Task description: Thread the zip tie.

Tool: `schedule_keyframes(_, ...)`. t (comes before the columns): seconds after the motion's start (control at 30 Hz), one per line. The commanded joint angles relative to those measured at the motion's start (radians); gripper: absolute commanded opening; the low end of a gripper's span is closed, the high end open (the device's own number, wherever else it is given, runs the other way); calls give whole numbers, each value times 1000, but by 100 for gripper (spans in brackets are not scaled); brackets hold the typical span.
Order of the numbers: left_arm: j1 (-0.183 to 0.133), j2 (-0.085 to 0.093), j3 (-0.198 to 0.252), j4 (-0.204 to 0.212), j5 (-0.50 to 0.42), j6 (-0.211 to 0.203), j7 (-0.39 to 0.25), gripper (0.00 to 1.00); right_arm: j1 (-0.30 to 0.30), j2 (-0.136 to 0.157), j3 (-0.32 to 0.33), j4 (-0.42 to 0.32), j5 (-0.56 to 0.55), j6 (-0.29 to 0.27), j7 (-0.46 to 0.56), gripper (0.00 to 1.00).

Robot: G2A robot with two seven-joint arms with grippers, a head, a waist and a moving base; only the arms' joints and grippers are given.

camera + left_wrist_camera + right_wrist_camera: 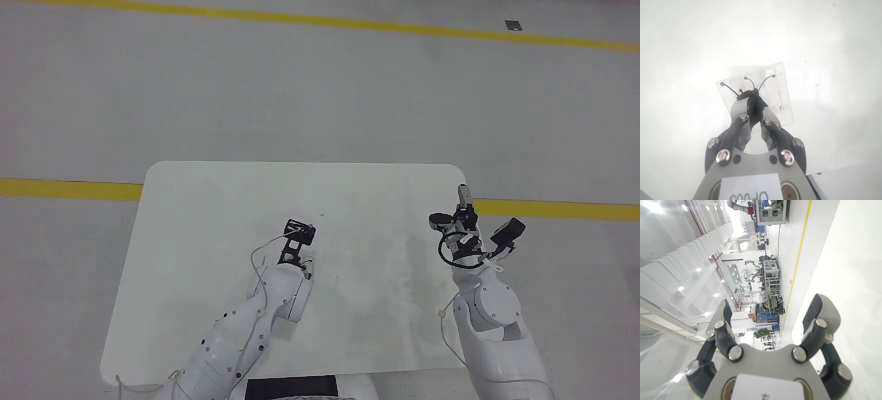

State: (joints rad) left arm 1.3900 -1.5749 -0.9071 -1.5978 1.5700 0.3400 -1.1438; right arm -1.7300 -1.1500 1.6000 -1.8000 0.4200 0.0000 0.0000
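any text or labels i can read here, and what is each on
Label on left gripper base: upside down, cut off by the edge, not readable.
Label on right gripper base: only a cut-off mark.
Small print on tray: too small.
Floor sign in top view: too small.

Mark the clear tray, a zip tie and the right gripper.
clear tray (pixel 784 94): left wrist view, bare part near its rim.
zip tie (pixel 722 83): left wrist view, its square head.
right gripper (pixel 770 298): right wrist view, midway between its open fingers.
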Motion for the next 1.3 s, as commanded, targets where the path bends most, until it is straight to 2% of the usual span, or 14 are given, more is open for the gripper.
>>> schedule_keyframes(0.0,3,4,6,-10,0,0,5,0,0,0,0,0,0,0,0,100)
schedule_keyframes(0.4,6,43,46,-71,0,0,26,0,0,0,0,0,0,0,0,100)
schedule_keyframes(0.7,35,72,52,-132,0,0,53,0,0,0,0,0,0,0,0,100)
schedule_keyframes(0.87,38,81,52,-133,0,0,49,0,0,0,0,0,0,0,0,100)
schedule_keyframes(1.13,17,88,68,-97,0,0,59,0,0,0,0,0,0,0,0,100)
schedule_keyframes(1.27,6,88,62,-80,0,0,78,0,0,0,0,0,0,0,0,100)
